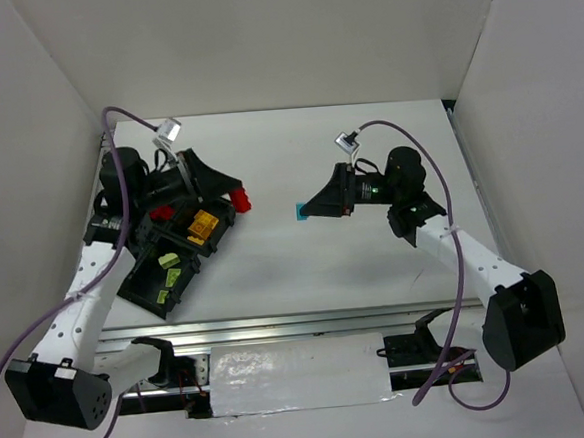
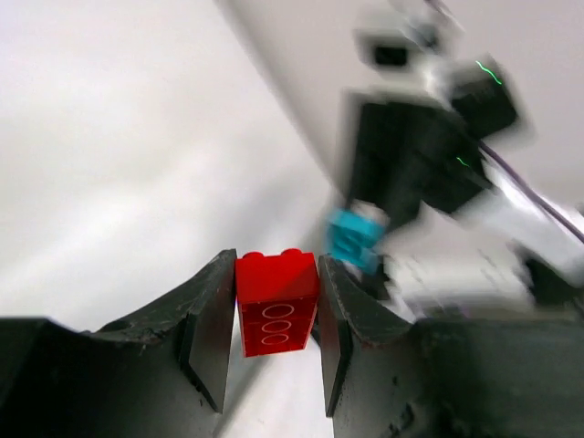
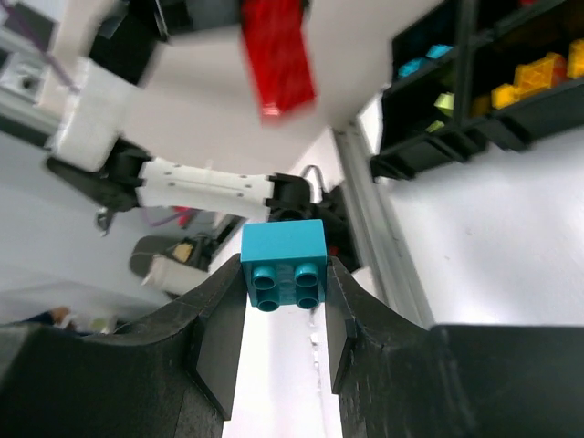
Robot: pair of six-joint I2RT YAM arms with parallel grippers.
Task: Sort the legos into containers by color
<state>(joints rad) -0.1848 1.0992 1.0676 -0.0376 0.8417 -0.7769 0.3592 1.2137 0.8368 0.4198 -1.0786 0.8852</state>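
My left gripper (image 1: 232, 198) is shut on a red brick (image 1: 239, 200) and holds it above the table just right of the black tray (image 1: 133, 273). In the left wrist view the red brick (image 2: 276, 297) sits between both fingers of that gripper (image 2: 276, 265). My right gripper (image 1: 309, 210) is shut on a cyan brick (image 1: 303, 211) near the table's middle, pointing left. In the right wrist view the cyan brick (image 3: 285, 265) is clamped at the tips of that gripper (image 3: 286, 274). The tray holds yellow bricks (image 1: 203, 225), green bricks (image 1: 179, 278) and a red brick (image 1: 161, 214).
The two grippers face each other a short gap apart; the right one's cyan brick shows blurred in the left wrist view (image 2: 351, 235). In the right wrist view the tray (image 3: 461, 146) lies at the upper right with cyan bricks (image 3: 420, 62) and yellow bricks (image 3: 529, 78). White walls enclose the table.
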